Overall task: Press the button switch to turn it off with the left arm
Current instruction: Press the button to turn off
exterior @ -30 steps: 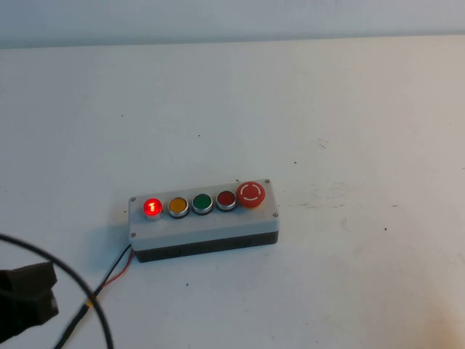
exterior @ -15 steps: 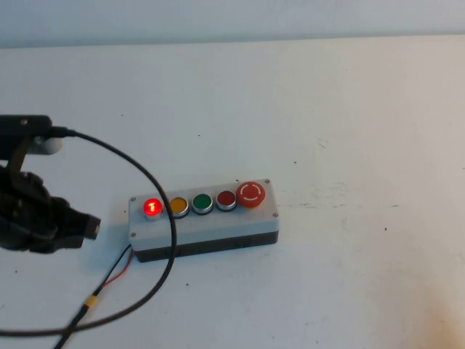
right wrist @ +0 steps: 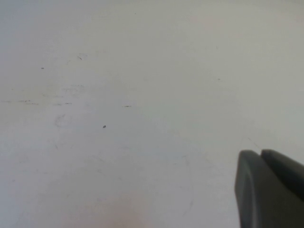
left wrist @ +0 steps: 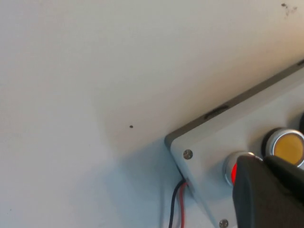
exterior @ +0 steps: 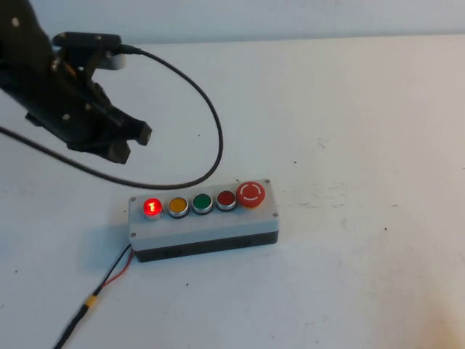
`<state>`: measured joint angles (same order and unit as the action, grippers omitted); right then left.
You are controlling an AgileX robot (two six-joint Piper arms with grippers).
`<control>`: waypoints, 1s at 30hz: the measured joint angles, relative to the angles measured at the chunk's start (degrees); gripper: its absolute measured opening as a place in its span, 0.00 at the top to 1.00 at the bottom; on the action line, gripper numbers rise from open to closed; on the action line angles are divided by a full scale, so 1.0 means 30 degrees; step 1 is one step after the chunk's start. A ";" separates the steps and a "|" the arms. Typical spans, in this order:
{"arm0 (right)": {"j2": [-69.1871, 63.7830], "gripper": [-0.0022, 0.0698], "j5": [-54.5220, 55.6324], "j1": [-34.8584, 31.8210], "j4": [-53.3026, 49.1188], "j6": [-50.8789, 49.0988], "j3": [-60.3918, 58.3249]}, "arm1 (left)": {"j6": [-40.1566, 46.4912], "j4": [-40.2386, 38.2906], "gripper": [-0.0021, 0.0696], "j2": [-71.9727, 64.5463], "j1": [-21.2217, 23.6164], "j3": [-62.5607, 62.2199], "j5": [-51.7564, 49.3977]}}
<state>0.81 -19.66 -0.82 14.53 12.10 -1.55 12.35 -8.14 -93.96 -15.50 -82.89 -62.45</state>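
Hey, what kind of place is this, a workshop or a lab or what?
Probably a robot test bench in a lab. A plain white table holds only a grey box with five buttons, its end red button lit. The left gripper, shut, hangs over it; the right gripper, shut, is over bare table.

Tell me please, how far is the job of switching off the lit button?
Done: nothing yet; the button switch glows red. In hand: the left gripper, fingers together, hangs above and behind the grey box, not touching it. Left: descend, press. The right gripper, shut, is over bare table.
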 joint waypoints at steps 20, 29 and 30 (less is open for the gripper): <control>0.0000 0.99 0.0000 0.0000 0.0000 0.0000 0.0000 | 0.0097 0.0777 0.97 -0.2398 -0.2691 -0.0807 -0.2599; 0.0000 0.99 0.0000 0.0000 0.0000 0.0000 0.0000 | 0.0027 0.1207 0.97 -0.2703 -0.2691 -0.0812 -0.2471; 0.0000 0.99 0.0000 0.0000 0.0000 0.0000 0.0000 | 0.0027 0.1282 0.97 -0.2807 -0.2691 -0.0812 -0.2471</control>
<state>0.81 -19.66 -0.82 14.53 12.10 -1.55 12.43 -4.30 -102.38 -23.58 -85.32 -69.87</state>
